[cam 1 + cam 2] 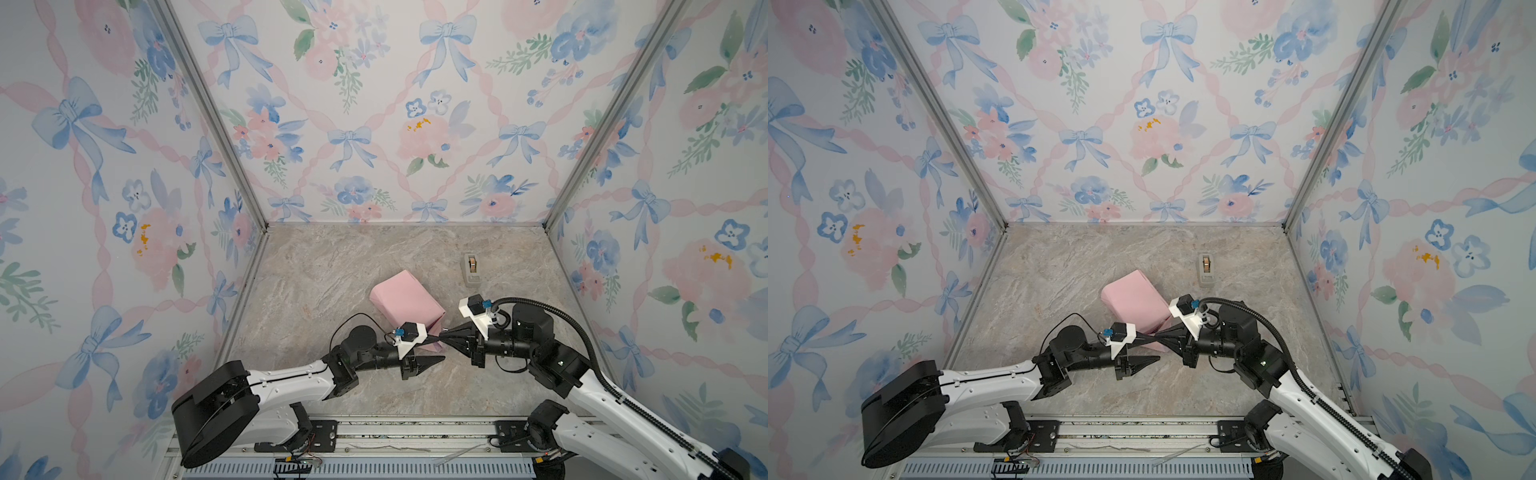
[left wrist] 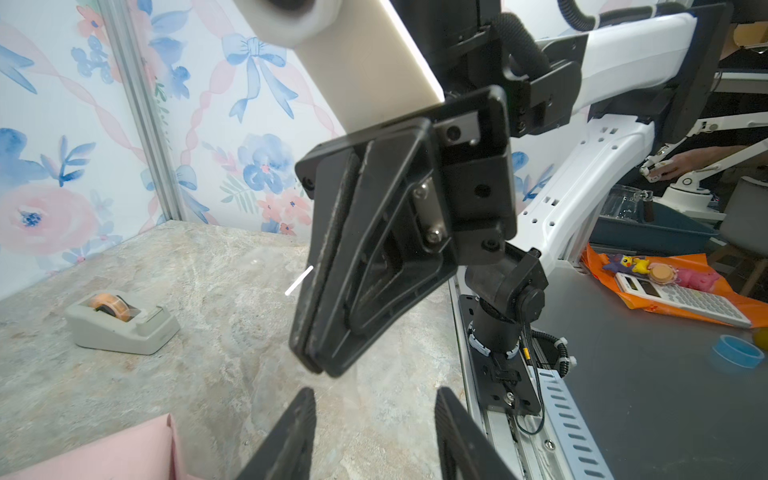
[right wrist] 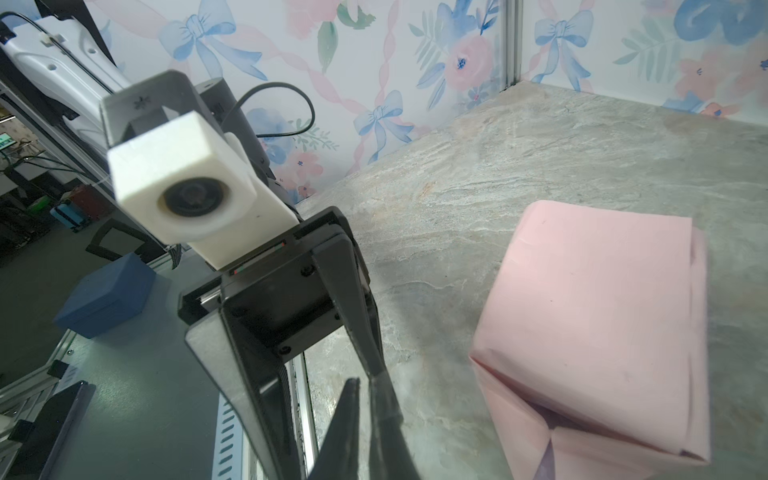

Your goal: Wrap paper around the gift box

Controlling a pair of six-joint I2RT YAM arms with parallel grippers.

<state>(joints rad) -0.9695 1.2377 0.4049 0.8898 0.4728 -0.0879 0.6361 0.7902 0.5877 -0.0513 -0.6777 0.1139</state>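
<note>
I am working on closing the wrap. The paper (image 1: pixel 405 299) is lying pink side out around the gift box, which is hidden entirely inside it. The parcel is sitting on the table (image 1: pixel 324 266) near the tape dispenser (image 1: pixel 471 270), on the side of it toward my bases. The parcel end facing away from the dispenser is folding inward in triangles but gaping, with a lilac inner face showing in the right wrist view. I judge that this end is not yet sealed.

I am clenching my right gripper (image 1: pixel 446 332) tight. A thin bright sliver is showing beside its tips in the left wrist view, perhaps tape, but I cannot tell whether anything is pinched. My left gripper (image 2: pixel 374 432) is standing released, jaws apart and empty, with the right tips pointing toward that gap. Both are meeting just past the gaping end, farther from the dispenser than the parcel is.

The next move, as I judge it, is calling for one gripper to pin the fold flat while the other is laying tape across it. The fingers are crowding each other, and the left wrist camera mount is overhanging the fold in both top views, so room is scarce. Nothing is lying between the dispenser and the parcel.
</note>
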